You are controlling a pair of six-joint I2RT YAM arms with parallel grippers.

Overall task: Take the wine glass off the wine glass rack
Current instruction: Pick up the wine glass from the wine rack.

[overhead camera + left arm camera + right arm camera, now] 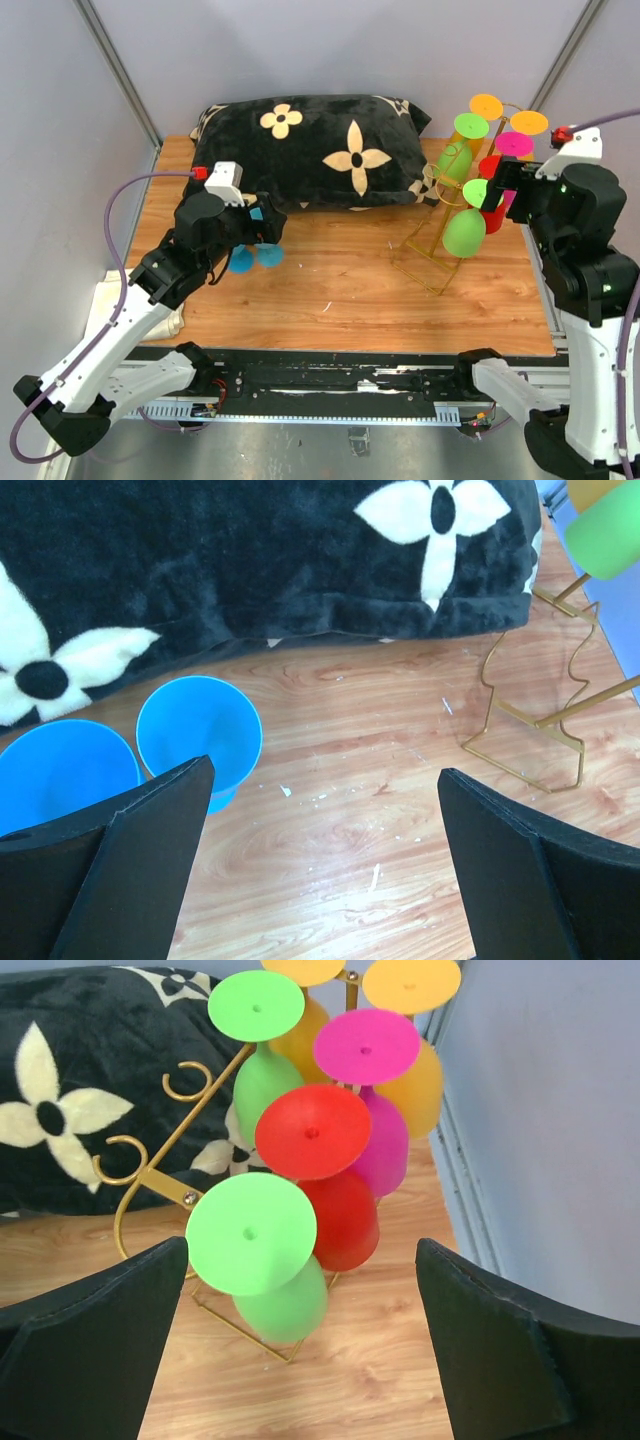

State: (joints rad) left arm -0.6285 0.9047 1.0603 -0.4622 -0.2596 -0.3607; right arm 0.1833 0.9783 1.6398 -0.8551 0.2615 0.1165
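Observation:
The gold wine glass rack (pixel 421 256) stands at the right of the table, tilted, with several coloured wine glasses hanging bowl-down from its hooks. In the right wrist view the nearest are a green wine glass (pixel 250 1232) and a red one (pixel 313 1132), with magenta (pixel 366 1046), orange (pixel 410 982) and another green (pixel 256 1005) behind them on the rack (pixel 150 1176). My right gripper (pixel 300 1250) is open, just short of the lower green glass and touching nothing. My left gripper (pixel 325 780) is open over bare wood, beside two blue glasses (pixel 200 730) standing on the table.
A black pillow with cream flowers (pixel 310 145) lies across the back of the table. The blue glasses (pixel 255 258) rest just in front of it, at the left. The right wall (pixel 560 1110) is close behind the rack. The rack's wire base (pixel 530 725) shows at the right of the left wrist view.

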